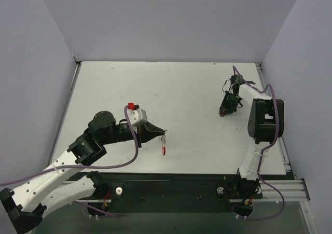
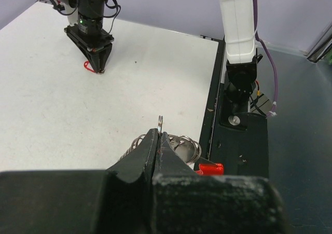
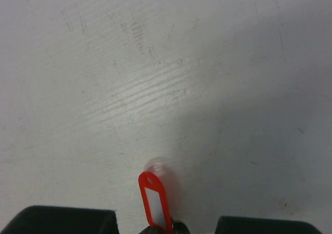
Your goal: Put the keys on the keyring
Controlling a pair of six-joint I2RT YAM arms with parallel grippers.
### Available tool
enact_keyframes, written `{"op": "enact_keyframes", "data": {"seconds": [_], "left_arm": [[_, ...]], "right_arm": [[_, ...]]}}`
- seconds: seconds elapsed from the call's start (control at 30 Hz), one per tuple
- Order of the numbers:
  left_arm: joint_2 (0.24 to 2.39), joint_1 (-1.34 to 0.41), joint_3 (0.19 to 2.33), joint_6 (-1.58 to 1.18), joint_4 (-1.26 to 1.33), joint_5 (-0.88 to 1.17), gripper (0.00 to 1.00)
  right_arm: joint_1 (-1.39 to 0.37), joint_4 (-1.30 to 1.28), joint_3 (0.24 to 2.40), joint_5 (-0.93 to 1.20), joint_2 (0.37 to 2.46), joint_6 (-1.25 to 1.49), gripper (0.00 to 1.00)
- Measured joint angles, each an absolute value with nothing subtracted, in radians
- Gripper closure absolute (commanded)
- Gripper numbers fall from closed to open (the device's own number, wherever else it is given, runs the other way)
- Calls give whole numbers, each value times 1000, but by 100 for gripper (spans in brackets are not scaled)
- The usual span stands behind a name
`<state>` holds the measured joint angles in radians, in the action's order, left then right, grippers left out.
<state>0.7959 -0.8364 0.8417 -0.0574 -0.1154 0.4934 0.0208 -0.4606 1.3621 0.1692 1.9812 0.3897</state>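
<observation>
My left gripper (image 1: 160,132) is shut on a thin silver ring (image 2: 161,121) of the keyring and holds it above the table. Several small silver rings (image 2: 182,147) and a red piece (image 2: 210,168) hang behind the jaws. In the top view they dangle as a short chain with a red end (image 1: 164,151). My right gripper (image 1: 224,111) points down at the far right of the table. It is closing on a small red plastic tag with a white label (image 3: 155,200) that touches the table. The tag's key is hidden behind the jaws.
The white table (image 1: 171,88) is walled at the back and both sides. The right arm's base and cables (image 2: 238,83) stand at the table's near edge, next to the black frame (image 1: 171,190). In the left wrist view the right gripper (image 2: 96,63) shows far off.
</observation>
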Motion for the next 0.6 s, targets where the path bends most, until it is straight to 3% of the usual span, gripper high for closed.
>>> {"op": "enact_keyframes", "data": {"seconds": [0.2,0.6], "left_arm": [[800,-836,842,-54,-118,493,100],[801,-836,842,-46,-122,482,100]], "right_arm": [[21,-461,1364,195,1982,389,100],[-25,-462,1365,220,1960,381,100]]}}
